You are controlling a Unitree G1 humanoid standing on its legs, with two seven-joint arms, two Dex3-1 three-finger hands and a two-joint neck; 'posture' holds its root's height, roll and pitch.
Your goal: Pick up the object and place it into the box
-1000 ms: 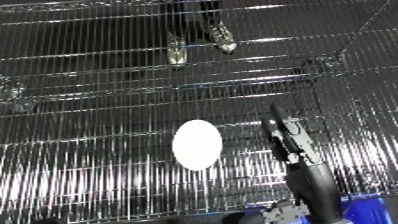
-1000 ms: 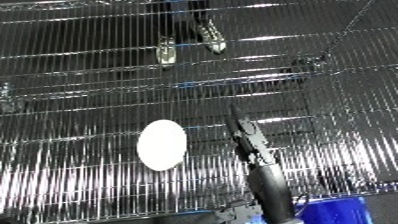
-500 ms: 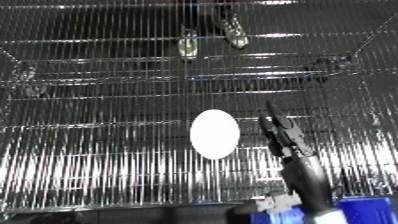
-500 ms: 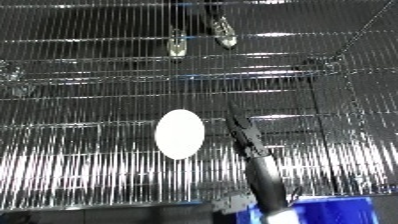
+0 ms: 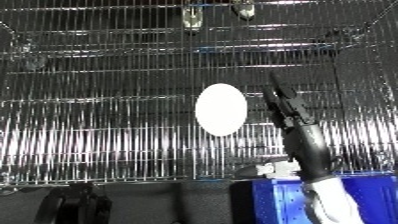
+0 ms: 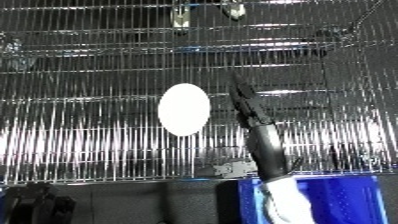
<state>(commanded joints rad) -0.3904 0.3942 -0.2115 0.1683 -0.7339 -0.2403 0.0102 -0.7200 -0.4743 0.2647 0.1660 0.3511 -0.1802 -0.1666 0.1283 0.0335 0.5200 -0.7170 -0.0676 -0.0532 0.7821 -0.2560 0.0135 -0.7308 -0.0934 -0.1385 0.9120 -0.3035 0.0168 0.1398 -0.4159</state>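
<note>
A white oval object (image 5: 220,115) lies on the wire shelf (image 5: 107,135). My right hand (image 5: 290,114) reaches up from the lower right with its black fingers straight and close together, pointing away from me. It stands just to the right of the object, with a narrow gap between them, and holds nothing. A blue bin (image 6: 355,200) sits at the lower right edge, below the shelf's front, with my right forearm (image 5: 324,197) passing over it. My left hand shows in neither view.
The shelf is a wire cage with raised wire sides and a back wall (image 5: 178,45). The pale thumb of my right hand shows at the shelf's front rail. A dark shape (image 5: 75,205) that I cannot identify sits at the lower left edge.
The camera has tilted, so the whole picture has shifted. My right hand has drawn closer to the object's right side, and more of the blue bin shows.
</note>
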